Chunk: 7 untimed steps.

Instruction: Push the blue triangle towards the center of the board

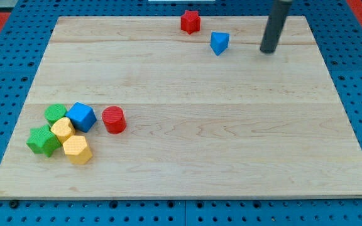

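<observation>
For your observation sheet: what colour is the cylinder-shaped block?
Red: the cylinder, seen in the camera view.

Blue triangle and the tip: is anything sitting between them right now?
Nothing: the camera view shows only bare wood between my tip and the blue triangle. The red star sits beyond the triangle.

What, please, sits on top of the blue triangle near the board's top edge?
Nothing rests on the blue triangle; its top face is bare. My tip stands apart to its right, the red star to its upper left. Its underside is hidden against the board.
</observation>
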### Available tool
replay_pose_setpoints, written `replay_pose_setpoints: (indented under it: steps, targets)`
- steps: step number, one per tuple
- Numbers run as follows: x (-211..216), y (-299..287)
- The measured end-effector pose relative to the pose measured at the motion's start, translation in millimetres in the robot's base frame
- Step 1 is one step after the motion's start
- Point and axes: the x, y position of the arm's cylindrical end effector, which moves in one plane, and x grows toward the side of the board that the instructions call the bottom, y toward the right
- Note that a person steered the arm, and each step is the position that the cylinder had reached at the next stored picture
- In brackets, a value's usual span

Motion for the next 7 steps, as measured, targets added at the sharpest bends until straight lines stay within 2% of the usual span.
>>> replay_pose_setpoints:
  steps: [1, 3, 4, 5, 6, 7]
  targets:
    - [-38, -82]
    - [99, -145]
    - [67, -124]
    - [41, -153]
    - [36, -87]
    - [94, -57]
